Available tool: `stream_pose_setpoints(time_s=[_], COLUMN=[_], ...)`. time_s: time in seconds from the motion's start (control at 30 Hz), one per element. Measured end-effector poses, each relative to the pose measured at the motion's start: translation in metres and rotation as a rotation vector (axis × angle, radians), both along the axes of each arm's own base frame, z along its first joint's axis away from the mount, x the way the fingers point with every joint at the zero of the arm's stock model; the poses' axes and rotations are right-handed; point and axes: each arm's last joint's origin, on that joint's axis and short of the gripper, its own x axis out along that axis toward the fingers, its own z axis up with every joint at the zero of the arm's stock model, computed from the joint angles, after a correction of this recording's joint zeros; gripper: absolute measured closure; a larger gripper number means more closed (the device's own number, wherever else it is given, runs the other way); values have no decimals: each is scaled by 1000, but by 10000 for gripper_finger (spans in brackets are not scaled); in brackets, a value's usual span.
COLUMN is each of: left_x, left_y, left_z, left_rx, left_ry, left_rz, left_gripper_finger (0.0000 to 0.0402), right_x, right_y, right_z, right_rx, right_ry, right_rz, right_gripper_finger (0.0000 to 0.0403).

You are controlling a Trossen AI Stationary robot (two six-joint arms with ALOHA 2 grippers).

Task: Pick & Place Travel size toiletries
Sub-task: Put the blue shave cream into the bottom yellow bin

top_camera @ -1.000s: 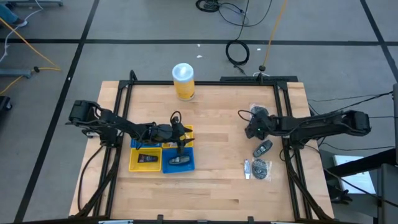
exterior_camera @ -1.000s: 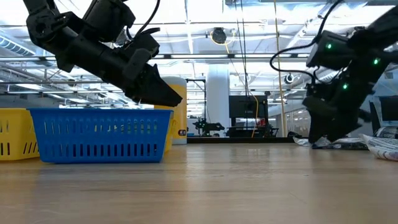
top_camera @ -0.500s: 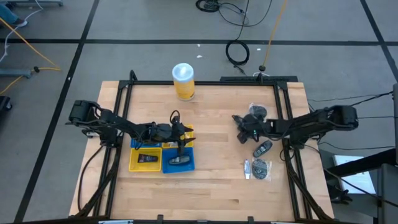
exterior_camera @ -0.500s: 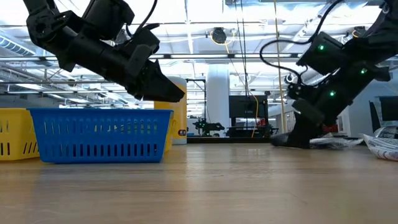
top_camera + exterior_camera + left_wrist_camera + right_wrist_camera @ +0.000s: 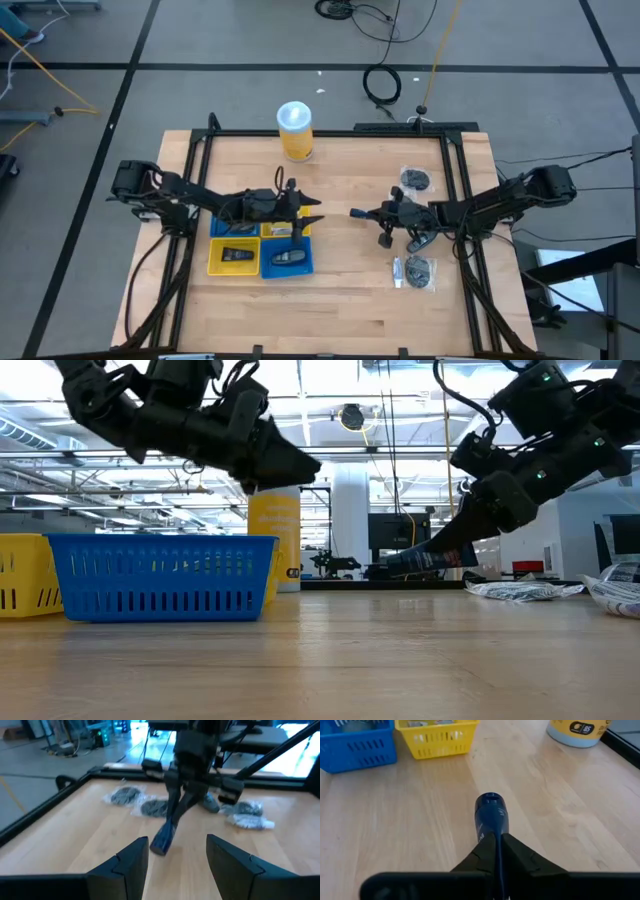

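My right gripper [image 5: 374,213] is shut on one of the travel size toiletries, a dark blue tube [image 5: 490,815], above the middle of the table. The left wrist view shows this tube [image 5: 163,838] slanting down from it. My left gripper [image 5: 312,208] hovers open over the far right corner of the trays, pointing at the right gripper, with nothing between its fingers [image 5: 131,864]. Other wrapped toiletries [image 5: 414,179], [image 5: 422,240], [image 5: 414,271] lie flat on the table's right side. A dark item lies in the near yellow tray [image 5: 214,266] and another in the blue tray [image 5: 306,264]. My right gripper pinches the tube's flat tail end [image 5: 489,838] between its two fingers. The fingers come from the table's right, slanting a little downward, and lie along the tube. The tube sticks out beyond the fingertips with its round cap end [image 5: 489,799] foremost, lifted clear of the table [image 5: 410,560].
A tall yellow canister with a white lid [image 5: 295,130] stands at the far edge, left of centre. A second yellow tray [image 5: 304,231] sits behind the blue one. Black frame rails [image 5: 462,200] run along the table's sides. Bare wood lies between the trays and the loose toiletries.
My right gripper has left the pile of toiletries at the right and gone toward the table's left, rolling and tipping up nearer to level; the blue tube has come along, lifted clear of the table. My left gripper has risen a little above the trays and tipped up nearer to level.
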Motion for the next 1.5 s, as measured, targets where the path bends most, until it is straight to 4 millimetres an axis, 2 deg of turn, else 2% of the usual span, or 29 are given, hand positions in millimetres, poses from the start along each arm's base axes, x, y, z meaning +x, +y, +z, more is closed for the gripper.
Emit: stream_pose_setpoints(time_s=[0.1, 0.23, 0.33, 0.53, 0.63, 0.7, 0.8, 1.2, 1.37, 1.5], left_x=[7, 27, 48, 83, 94, 100, 105, 105, 104, 96], left_y=[1, -1, -2, -2, -3, -4, -5, -1, 0, -1], left_z=[1, -9, -12, -16, -20, -21, -19, -20, -20, -6], left_rx=[40, 105, 112, 148, 163, 155, 152, 157, 161, 155], left_ry=[0, 31, 29, 75, 166, 199, 210, 233, 243, 286], left_rz=[-58, -139, -154, -166, -208, -229, -226, -184, -188, -193], left_gripper_finger=[203, 192, 159, 69, 54, 63, 98, 285, 295, 286], right_x=[1, 6, 9, 10, 10, 10, 10, 10, 10, 10], right_y=[5, 11, 16, 19, 21, 21, 21, 21, 21, 22], right_z=[3, 12, 16, 17, 19, 19, 19, 18, 18, 28], right_rx=[4, -7, -41, -62, -62, -63, -66, -56, -53, -34], right_ry=[-31, -143, -187, -211, -227, -225, -224, -219, -224, -292], right_rz=[19, 61, 98, 122, 130, 133, 134, 158, 153, 188], right_gripper_finger=[393, 386, 385, 386, 384, 384, 383, 383, 382, 361])
